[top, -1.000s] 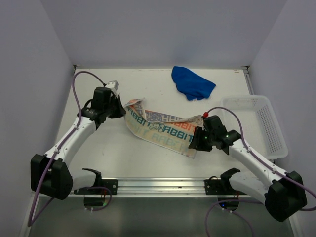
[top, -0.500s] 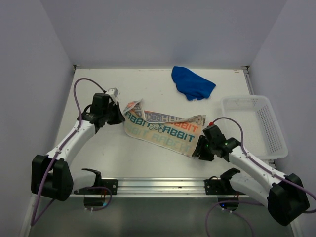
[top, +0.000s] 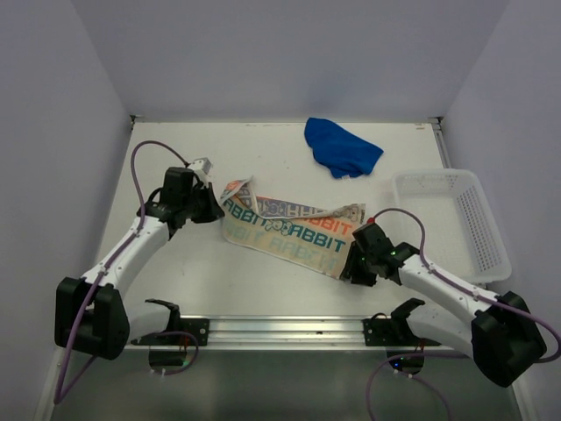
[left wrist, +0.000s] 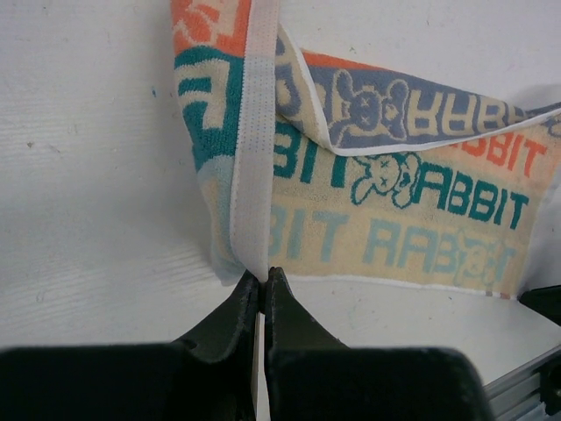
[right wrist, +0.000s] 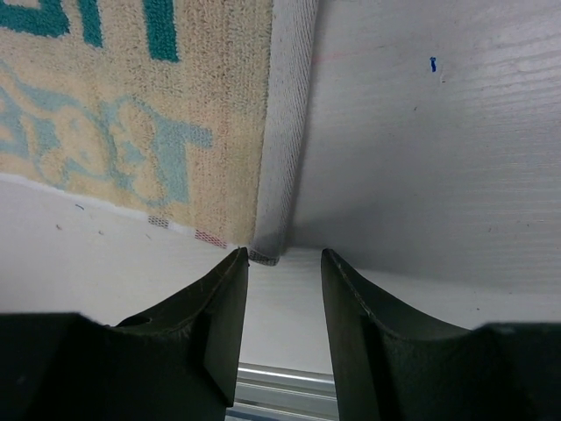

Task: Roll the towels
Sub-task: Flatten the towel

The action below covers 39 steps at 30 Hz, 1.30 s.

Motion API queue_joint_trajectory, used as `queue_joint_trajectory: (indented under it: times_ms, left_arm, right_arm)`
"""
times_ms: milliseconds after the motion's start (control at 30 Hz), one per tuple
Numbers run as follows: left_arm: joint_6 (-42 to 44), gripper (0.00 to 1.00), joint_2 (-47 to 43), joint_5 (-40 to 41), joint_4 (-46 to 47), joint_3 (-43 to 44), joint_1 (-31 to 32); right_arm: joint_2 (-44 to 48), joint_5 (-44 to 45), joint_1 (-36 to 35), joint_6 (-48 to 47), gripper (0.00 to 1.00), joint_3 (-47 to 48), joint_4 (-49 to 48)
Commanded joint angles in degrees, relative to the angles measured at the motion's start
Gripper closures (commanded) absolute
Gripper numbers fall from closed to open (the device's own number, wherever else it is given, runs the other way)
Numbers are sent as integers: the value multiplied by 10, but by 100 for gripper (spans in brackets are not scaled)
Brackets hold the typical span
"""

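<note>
The patterned towel (top: 285, 230), orange, grey-blue and cream with block lettering, lies spread across the table's middle, its far edge partly folded over. My left gripper (top: 213, 203) is shut on the towel's white left hem (left wrist: 254, 175), pinching it at the fingertips (left wrist: 263, 276). My right gripper (top: 353, 266) is open and low at the towel's near right corner (right wrist: 267, 246). The corner lies just ahead of the gap between the fingers and is not gripped. The plain blue towel (top: 342, 149) lies crumpled at the far right, away from both grippers.
A white mesh basket (top: 478, 219) stands at the table's right edge, just beyond my right arm. A metal rail (top: 289, 329) runs along the near edge, close behind the right gripper. Walls close in the table on the left, right and far sides.
My right gripper has moved toward the near edge, down the towel's right end to its near corner. The towel's right end has barely changed. My left gripper has barely moved.
</note>
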<state>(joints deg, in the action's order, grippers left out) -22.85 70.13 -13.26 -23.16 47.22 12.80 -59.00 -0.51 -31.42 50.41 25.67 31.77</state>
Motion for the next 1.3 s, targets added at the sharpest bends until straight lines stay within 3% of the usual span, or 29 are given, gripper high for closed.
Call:
queue_joint_trajectory:
  times_ms: [0, 400, 600, 800, 967, 1100, 1267]
  left_arm:
    - [18, 100, -23, -17, 29, -1, -4]
    - [14, 100, -54, -46, 36, -11, -4]
    - [11, 100, -65, -51, 37, -13, -4]
    - [0, 100, -76, -54, 38, -15, -3]
    - [-31, 100, -83, -27, 35, -6, -8]
    - [-54, 100, -58, -36, 36, 23, -20]
    - [-104, 100, -5, -110, 59, 79, -79]
  right_arm:
    - [-28, 48, -16, 14, 57, 11, -6]
    - [-90, 135, -74, 43, 64, 54, 48]
    - [-104, 135, -82, 48, 77, 61, 47]
    - [-84, 141, -83, 36, 99, 90, 71]
    - [-57, 171, -81, 6, 100, 165, 124]
    - [-55, 177, -51, -35, 100, 240, 145]
    - [-115, 90, 56, -94, 100, 357, 119]
